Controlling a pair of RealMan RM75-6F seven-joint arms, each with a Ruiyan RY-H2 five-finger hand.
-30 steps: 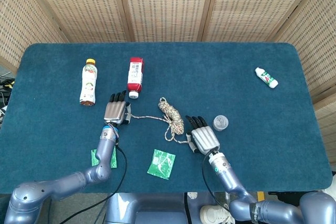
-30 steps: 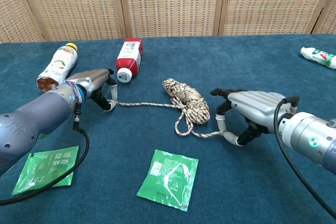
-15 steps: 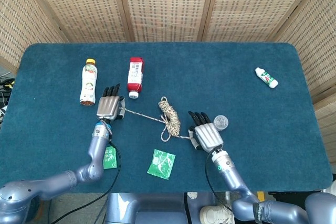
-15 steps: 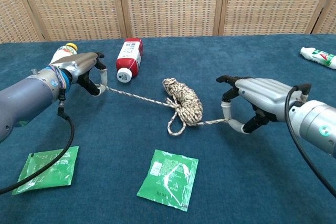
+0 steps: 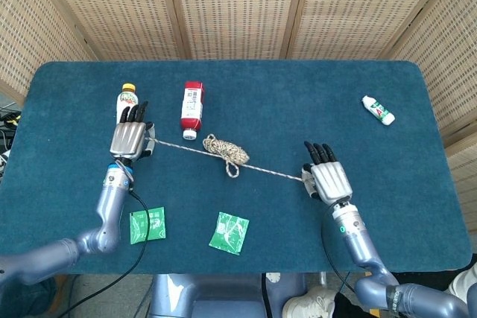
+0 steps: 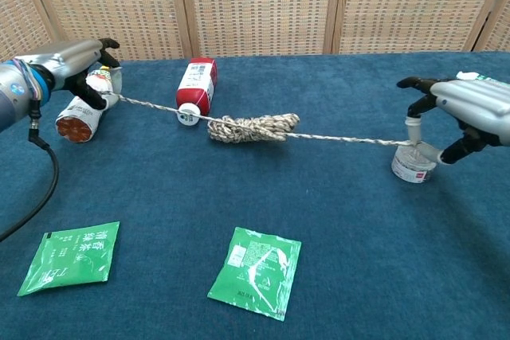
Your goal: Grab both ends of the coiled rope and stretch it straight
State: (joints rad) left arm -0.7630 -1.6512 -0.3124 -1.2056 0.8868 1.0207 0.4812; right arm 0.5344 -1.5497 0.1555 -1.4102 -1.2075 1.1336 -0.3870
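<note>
A speckled rope (image 5: 223,156) (image 6: 251,127) runs taut across the blue table, still bunched in a coil near its middle and lifted off the cloth. My left hand (image 5: 131,138) (image 6: 73,57) pinches one end at the left, above the tea bottle (image 5: 127,99) (image 6: 84,103). My right hand (image 5: 328,179) (image 6: 466,107) pinches the other end at the right, over a small clear cup (image 6: 413,166).
A red-and-white bottle (image 5: 192,108) (image 6: 194,86) lies behind the coil. Two green packets (image 5: 229,231) (image 5: 147,225) lie near the front edge. A small white bottle (image 5: 378,109) lies at the far right.
Both hands have moved apart, left going left and right going right. The rope has gone taut and risen off the table, and the coil has been pulled out flatter.
</note>
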